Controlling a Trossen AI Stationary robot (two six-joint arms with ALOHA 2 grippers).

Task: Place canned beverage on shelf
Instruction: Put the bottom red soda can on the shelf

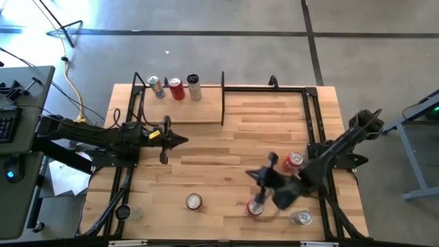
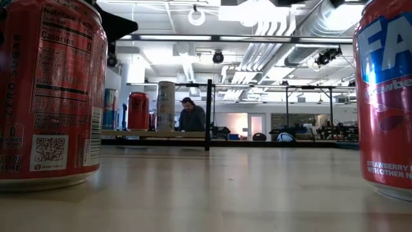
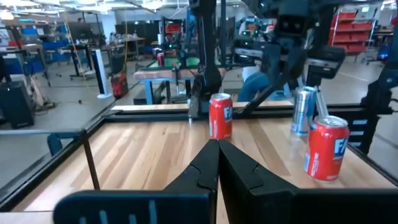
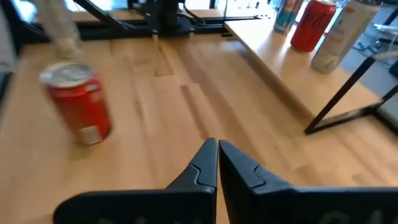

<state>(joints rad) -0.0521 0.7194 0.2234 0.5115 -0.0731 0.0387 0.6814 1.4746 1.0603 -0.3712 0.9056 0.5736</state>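
Cans (image 1: 175, 88) are standing on the shelf (image 1: 199, 110); both grippers, left (image 1: 184, 140) and right (image 1: 250, 174), are hovering empty, fingers together.

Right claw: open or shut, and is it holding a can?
Shut and empty. In its wrist view the right claw has its fingers pressed together with nothing between; the red can stands apart.

A planked wooden tabletop (image 1: 206, 154) sits on a grey concrete floor (image 1: 274, 41) crossed by dark seams. A yellow cable (image 1: 72, 89) trails across the floor beside it. Left of the table stands a dark desk (image 1: 20, 110) with a keyboard (image 1: 5, 123). Beyond the table, a person (image 2: 190, 116) sits in the room.
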